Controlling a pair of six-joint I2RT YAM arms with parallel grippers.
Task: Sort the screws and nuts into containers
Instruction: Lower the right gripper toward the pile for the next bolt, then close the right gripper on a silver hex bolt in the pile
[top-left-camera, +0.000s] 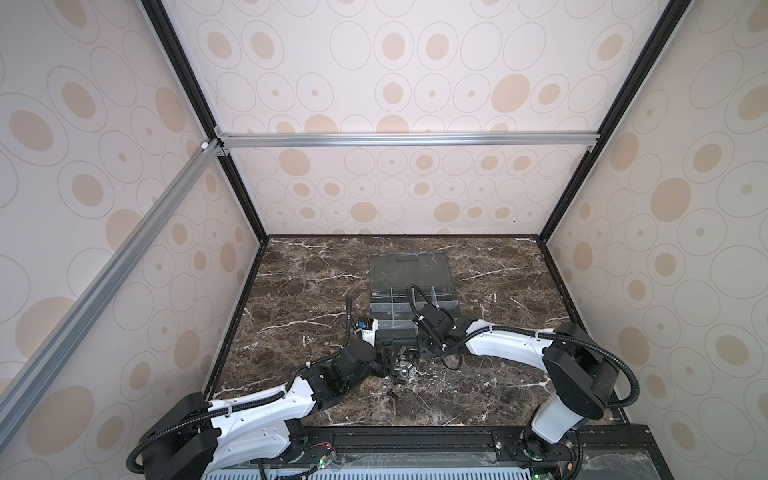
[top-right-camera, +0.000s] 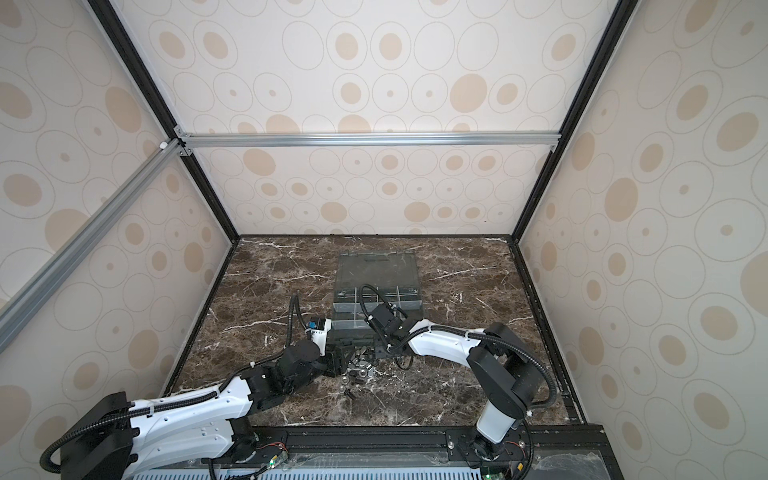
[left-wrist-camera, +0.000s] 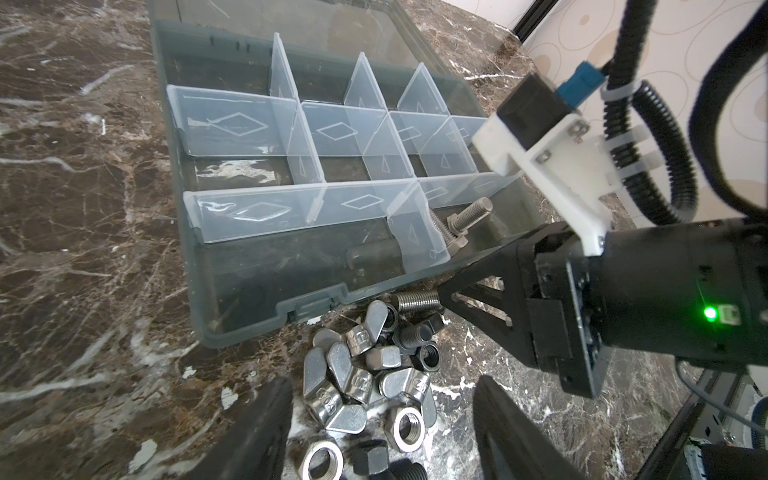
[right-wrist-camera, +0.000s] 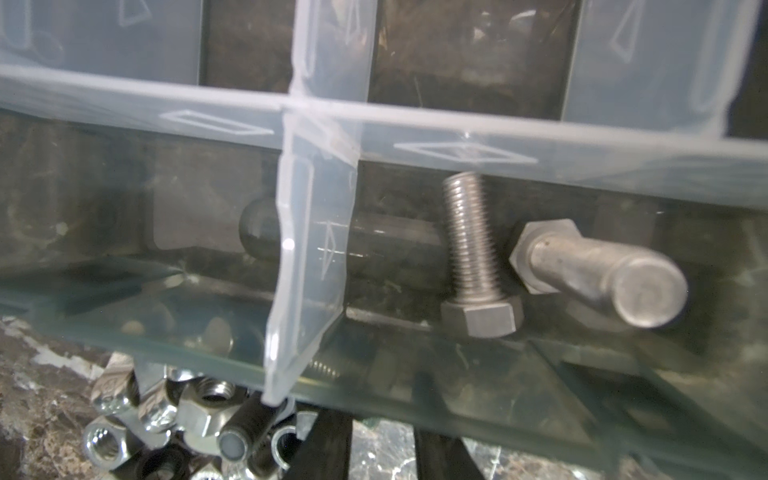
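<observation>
Left gripper (left-wrist-camera: 380, 386) jaws spread, nuts (left-wrist-camera: 365, 374) heaped between them.

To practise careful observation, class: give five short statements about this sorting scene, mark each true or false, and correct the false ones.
1. Two silver screws lie in one compartment of the organizer box. True.
2. The box's lid is shut. False: it lies open, flat behind the box.
3. A pile of nuts and screws lies on the table in front of the box. True.
4. The left gripper grips a nut. False: its jaws stand open and empty at the pile.
5. Every compartment holds parts. False: several in view are empty.
</observation>
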